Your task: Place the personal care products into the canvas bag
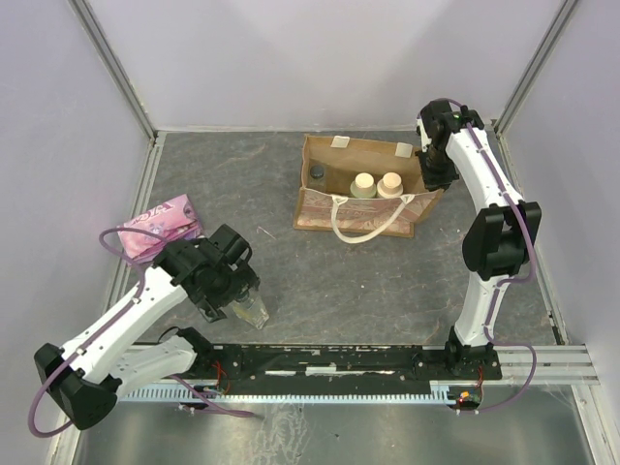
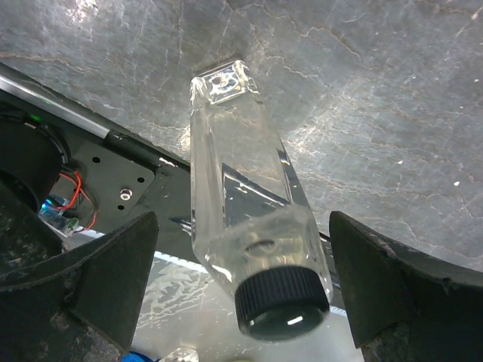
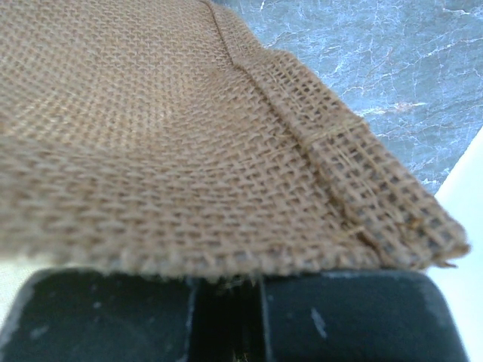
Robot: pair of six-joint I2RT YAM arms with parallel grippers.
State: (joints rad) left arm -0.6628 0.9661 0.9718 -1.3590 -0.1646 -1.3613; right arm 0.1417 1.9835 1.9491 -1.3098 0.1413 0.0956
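Note:
A clear squarish bottle (image 2: 238, 181) with a dark cap (image 2: 283, 303) stands on the table by the front rail, also visible from above (image 1: 254, 311). My left gripper (image 1: 238, 296) is open, with one finger (image 2: 113, 279) on each side of the cap and not touching it. The canvas bag (image 1: 360, 205) stands open at the back. Inside it are a dark-capped bottle (image 1: 317, 172) and two cream-topped bottles (image 1: 363, 184) (image 1: 389, 183). My right gripper (image 1: 436, 167) is shut on the bag's right rim, whose tan weave (image 3: 189, 136) fills the right wrist view.
A flat pink packet (image 1: 161, 223) lies at the left, behind the left arm. The black base rail (image 1: 329, 360) runs along the near edge, just in front of the clear bottle. Metal frame edges (image 1: 145, 203) border the table at left and right.

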